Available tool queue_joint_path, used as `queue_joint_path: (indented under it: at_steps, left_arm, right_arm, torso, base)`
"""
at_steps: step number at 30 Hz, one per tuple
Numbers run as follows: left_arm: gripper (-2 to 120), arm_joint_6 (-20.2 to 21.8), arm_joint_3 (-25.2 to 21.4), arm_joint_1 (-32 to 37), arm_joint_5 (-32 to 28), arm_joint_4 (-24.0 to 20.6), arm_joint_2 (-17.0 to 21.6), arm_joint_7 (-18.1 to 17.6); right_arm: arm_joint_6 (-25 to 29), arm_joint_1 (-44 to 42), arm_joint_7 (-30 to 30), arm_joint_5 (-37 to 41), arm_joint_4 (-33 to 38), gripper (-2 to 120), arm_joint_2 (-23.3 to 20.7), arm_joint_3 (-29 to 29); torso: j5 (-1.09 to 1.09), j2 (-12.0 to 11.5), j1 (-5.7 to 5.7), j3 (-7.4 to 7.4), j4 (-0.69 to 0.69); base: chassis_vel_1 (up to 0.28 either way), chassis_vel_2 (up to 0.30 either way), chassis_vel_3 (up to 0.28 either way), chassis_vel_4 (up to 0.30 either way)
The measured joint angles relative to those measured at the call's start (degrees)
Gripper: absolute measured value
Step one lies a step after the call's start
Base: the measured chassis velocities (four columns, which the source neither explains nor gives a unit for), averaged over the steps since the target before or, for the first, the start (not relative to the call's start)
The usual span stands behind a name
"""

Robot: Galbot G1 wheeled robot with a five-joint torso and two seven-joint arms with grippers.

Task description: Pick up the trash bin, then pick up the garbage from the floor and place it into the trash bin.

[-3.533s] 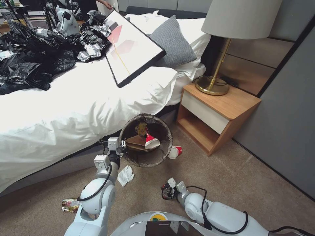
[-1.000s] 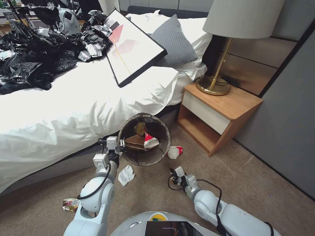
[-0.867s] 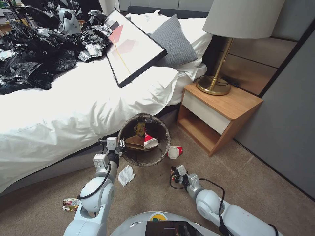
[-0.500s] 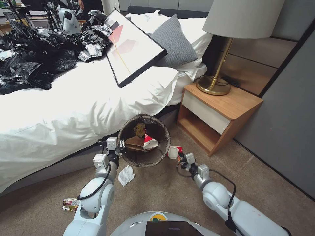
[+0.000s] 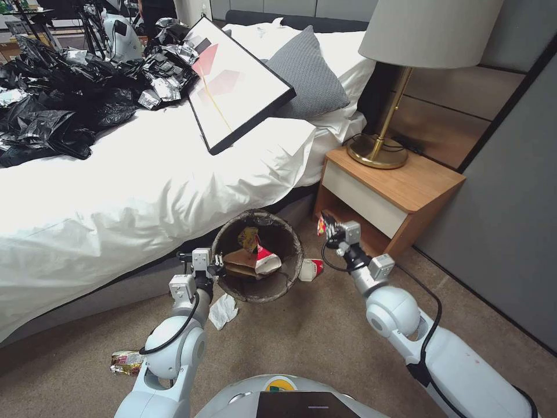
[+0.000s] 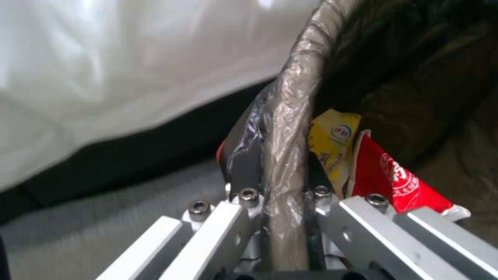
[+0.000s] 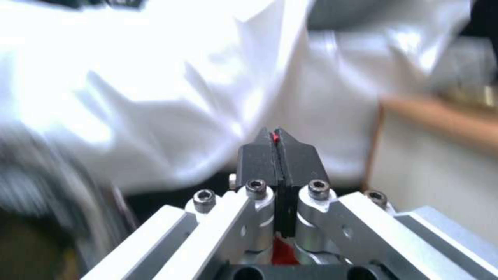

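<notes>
Nearest the robot, a crumpled foil snack wrapper (image 5: 124, 362) is lying on the carpet (image 5: 301, 337) beside the left arm, its print too small to read, and a white tissue wad (image 5: 223, 310) is lying just below the trash bin (image 5: 257, 256). The left gripper (image 5: 216, 268) is holding the bin off the carpet beside the bed (image 5: 133, 191), its jaws clamped on the bag-lined rim (image 6: 290, 128); in the left wrist view, a yellow wrapper (image 6: 332, 149) and a red-and-white wrapper (image 6: 402, 181) are showing inside, their logos blurred beyond reading, and a brown paper bag (image 5: 241, 262) is lying with them. A red-and-white wrapper (image 5: 310, 270) is resting on the carpet just beside the bin's right side. Above it the right gripper (image 5: 321, 224) is hanging near the wooden nightstand (image 5: 406, 186), jaws pressed together on a small red scrap (image 7: 275, 136), much of it sticking out past the pads. Farther off, a brass lamp (image 5: 400, 87) is standing on the nightstand, and a framed picture (image 5: 238, 87), a grey pillow (image 5: 307, 72) and a heap of black plastic bags (image 5: 64, 98) are lying on the bed.
</notes>
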Motion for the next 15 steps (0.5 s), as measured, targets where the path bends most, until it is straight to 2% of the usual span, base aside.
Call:
queue_joint_path:
  at_steps: [3,5,8,15]
  left_arm:
    - [0,1.57,0.41,0.22,-0.66,-0.44,0.01,-0.37]
    - [0,3.18,0.68,0.57,-0.77,-0.87,0.02,-0.27]
    - [0,3.66,0.86,0.75,-0.81,-1.00,0.03,-0.26]
    - [0,4.53,1.09,1.10,-0.94,-1.53,-0.12,-0.26]
  right_arm:
    - [0.71,0.64,-1.03,-0.46,2.37,0,0.07,0.45]
    - [0.89,1.13,-2.09,-0.66,6.73,0,-0.12,0.05]
    - [0.89,1.12,-2.69,-1.14,8.75,0,-0.47,-1.22]
    - [0.24,1.60,-3.65,-3.35,11.23,0,-1.24,-8.29]
  torso:
    - [0.00,0.00,0.00,0.00,0.00]
    - [-0.01,0.00,0.00,0.00,0.00]
    - [0.00,0.00,0.00,0.00,0.00]
    - [0.00,0.00,0.00,0.00,-0.01]
  base:
    - [0.000,0.000,0.000,0.000]
    - [0.000,0.000,0.000,0.000]
    - [0.000,0.000,0.000,0.000]
    - [0.000,0.000,0.000,0.000]
